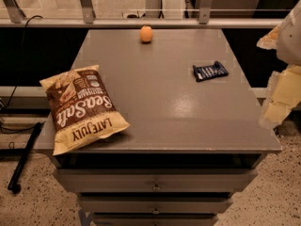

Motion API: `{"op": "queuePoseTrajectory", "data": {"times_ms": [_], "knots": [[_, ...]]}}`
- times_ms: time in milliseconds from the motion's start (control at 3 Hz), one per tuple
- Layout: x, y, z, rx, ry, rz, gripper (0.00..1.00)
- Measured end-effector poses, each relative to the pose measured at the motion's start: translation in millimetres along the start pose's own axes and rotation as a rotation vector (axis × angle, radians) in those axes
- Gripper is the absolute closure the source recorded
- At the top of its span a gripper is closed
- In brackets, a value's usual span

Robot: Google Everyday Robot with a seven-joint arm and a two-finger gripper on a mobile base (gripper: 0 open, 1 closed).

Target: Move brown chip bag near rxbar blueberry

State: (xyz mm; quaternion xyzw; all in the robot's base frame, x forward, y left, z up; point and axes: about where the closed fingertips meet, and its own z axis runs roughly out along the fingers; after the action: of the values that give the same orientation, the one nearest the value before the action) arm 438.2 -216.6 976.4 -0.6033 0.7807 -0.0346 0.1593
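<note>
Camera view, the only one: bag (83, 108) lies flat at the near left corner of the table (188, 121), and its lower end seems to hang a little past the front edge. Bar (210, 71) sits on the right half, well apart from the bag, with bare top between them. An orange (146, 34) rests at the middle of the far edge, out of the direct line between the two. The gripper (278, 95) hangs off the table's right side, beyond the edge and nearer the bar than the bag, with nothing visibly in it. It is spread wide open.

The step in hand looks to be the reach for the bag, not yet begun. To do it well, I would cross above the bar (not sweep through it at table height) and come down on the bag's puffed middle or its upper crimp, where a pinch would gather film rather than slide off. The bag is likely light and crinkly, so a lift-and-carry probably suits better than a drag. It should go down just beside the bar, not on it.
</note>
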Motion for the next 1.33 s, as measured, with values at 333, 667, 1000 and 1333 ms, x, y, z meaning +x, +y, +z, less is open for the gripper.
{"op": "queuePoseTrajectory", "data": {"times_ms": [333,667,1000,1333], "knots": [[0,0,0,0.0,0.0,0.0,0.0],[-44,7,22,-0.048,-0.099,-0.051,0.0],[-123,21,56,-0.135,-0.234,-0.123,0.0],[-185,42,83,-0.213,-0.319,-0.167,0.0]]}}
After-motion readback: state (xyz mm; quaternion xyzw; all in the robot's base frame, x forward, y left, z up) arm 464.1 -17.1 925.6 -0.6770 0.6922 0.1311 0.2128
